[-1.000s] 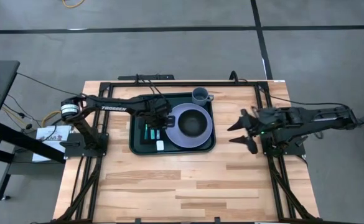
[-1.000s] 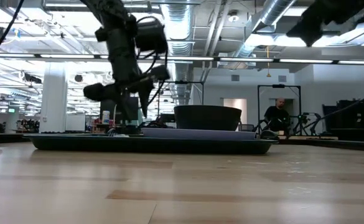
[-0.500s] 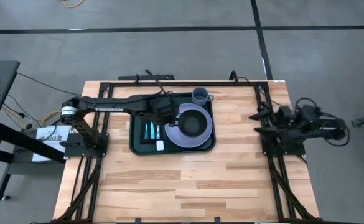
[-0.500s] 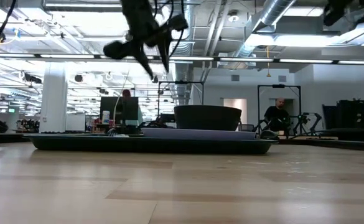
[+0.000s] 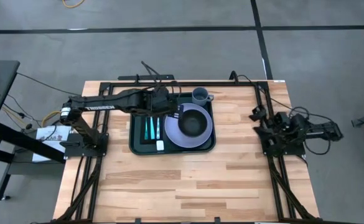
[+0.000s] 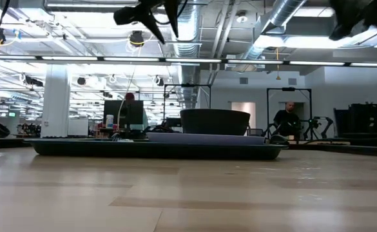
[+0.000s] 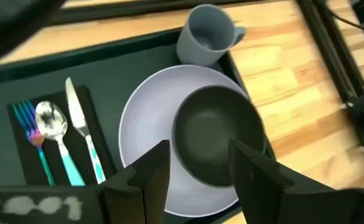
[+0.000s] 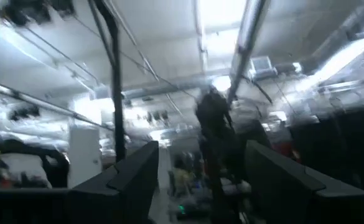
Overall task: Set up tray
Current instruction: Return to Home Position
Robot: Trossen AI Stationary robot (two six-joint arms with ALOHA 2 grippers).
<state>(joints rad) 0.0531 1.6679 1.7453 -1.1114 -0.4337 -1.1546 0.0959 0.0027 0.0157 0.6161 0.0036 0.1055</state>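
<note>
Around your wooden table [image 5: 231, 180] lay a grey concrete floor [image 5: 169, 53] crossed by dark lines [image 5: 138, 28]. Beyond it, you faced an open workshop: a white column [image 6: 55, 96], silver ceiling ducts [image 6: 285, 16], long strip lights [image 6: 259, 62], a person [image 6: 287, 121] far back.

Even, fairly bright light falls from overhead on the table [image 5: 188, 180], so the tray [image 5: 135, 144] under the left gripper [image 7: 197, 152] shows only faint, soft shadows and no harsh glare. In the low view, long ceiling lamps [image 6: 66, 59] behind that gripper burn white and leave it a black outline. Beyond the right gripper [image 8: 200, 186], lamps glare white too, its fingers [image 8: 116, 186] dark against them.
</note>
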